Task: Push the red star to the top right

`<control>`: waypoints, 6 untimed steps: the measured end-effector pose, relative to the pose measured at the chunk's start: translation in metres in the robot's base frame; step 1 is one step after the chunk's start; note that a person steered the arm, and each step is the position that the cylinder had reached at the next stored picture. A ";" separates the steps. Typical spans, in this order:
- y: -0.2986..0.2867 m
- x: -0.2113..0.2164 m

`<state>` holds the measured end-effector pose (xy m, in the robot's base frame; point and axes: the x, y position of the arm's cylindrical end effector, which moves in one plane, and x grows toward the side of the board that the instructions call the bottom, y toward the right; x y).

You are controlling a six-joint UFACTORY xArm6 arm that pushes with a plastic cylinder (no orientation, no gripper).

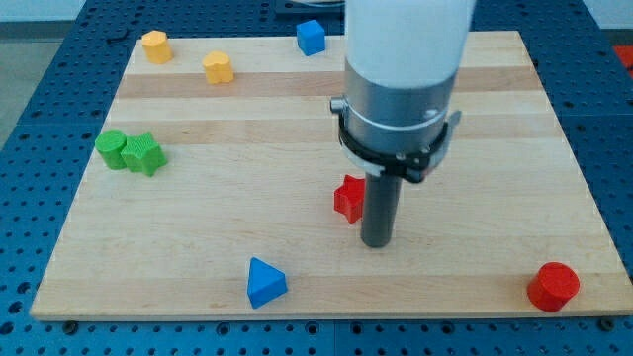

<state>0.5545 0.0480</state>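
A wooden board [297,119] fills most of the frame. Near its middle, a little toward the bottom, my tip [377,242] stands just right of the red star [348,199], touching or nearly touching it. A blue triangle [264,282] lies at the lower left of the star, near the bottom edge. A red cylinder [553,287] sits in the lower right corner. Two green blocks [130,152] touch each other at the left edge. At the upper left lie two orange blocks [155,45] [218,68], slightly apart. A blue cube [311,37] sits at the top edge, near the centre.
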 end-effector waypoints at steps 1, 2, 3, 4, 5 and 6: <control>-0.020 0.017; -0.049 0.008; -0.049 -0.023; -0.035 -0.061; -0.005 -0.099; 0.024 -0.140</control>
<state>0.4141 0.0723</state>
